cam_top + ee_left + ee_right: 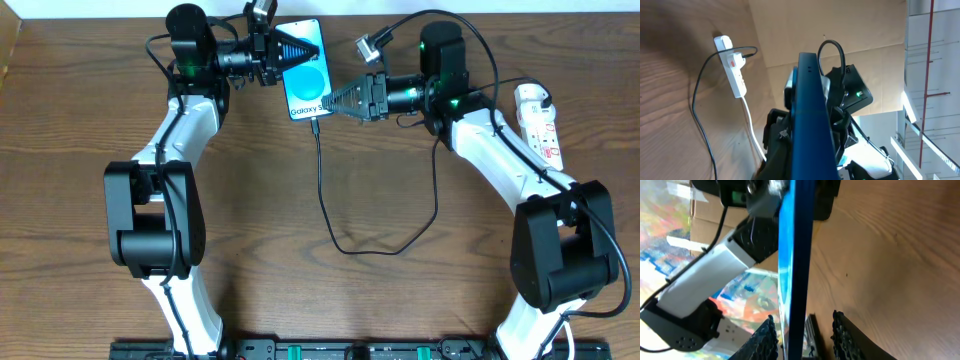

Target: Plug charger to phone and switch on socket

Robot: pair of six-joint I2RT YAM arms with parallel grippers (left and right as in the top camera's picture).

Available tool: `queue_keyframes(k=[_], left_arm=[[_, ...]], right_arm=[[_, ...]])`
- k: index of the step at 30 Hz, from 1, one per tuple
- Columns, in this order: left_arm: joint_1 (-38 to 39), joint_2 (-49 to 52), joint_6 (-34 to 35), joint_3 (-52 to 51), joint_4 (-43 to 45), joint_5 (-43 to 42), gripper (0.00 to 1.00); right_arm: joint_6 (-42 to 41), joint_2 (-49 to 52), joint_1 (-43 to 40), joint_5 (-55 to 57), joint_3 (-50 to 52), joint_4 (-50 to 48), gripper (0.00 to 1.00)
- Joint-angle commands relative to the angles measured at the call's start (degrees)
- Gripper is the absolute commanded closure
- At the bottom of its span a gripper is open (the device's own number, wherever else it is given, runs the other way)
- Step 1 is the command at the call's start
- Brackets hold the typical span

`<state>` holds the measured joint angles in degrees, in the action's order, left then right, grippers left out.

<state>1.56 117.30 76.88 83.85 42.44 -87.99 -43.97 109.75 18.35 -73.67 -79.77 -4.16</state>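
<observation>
In the upper centre, the left hand (303, 48) clenches the phone (305, 80) by its edge to steady it, while the right hand (333, 100), fingers parted, hovers beside the charger (322, 190), apparently plugged in.

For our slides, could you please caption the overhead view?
Left pincer grips the Galaxy phone; right pincer open at its corner; charger cable meets its lower edge; power strip far right.
</observation>
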Motion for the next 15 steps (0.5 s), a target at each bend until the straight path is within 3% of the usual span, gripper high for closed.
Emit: queue_keyframes(k=[1,4,15], left_arm=[[-0.4,-1.3,0.3,0.8,0.5,0.6,0.93],[-1.2,-1.2,0.6,0.8,0.5,1.5,0.93],[-3.7,-1.3,1.9,0.8,0.5,3.4,0.93]], right_arm=[[6.1,-0.3,1.5,-1.6,-0.6,4.8,0.65],[9.1,-0.3,1.5,-1.3,-0.6,8.8,0.64],[9.4,-0.3,2.6,-3.5,-0.6,6.5,0.60]])
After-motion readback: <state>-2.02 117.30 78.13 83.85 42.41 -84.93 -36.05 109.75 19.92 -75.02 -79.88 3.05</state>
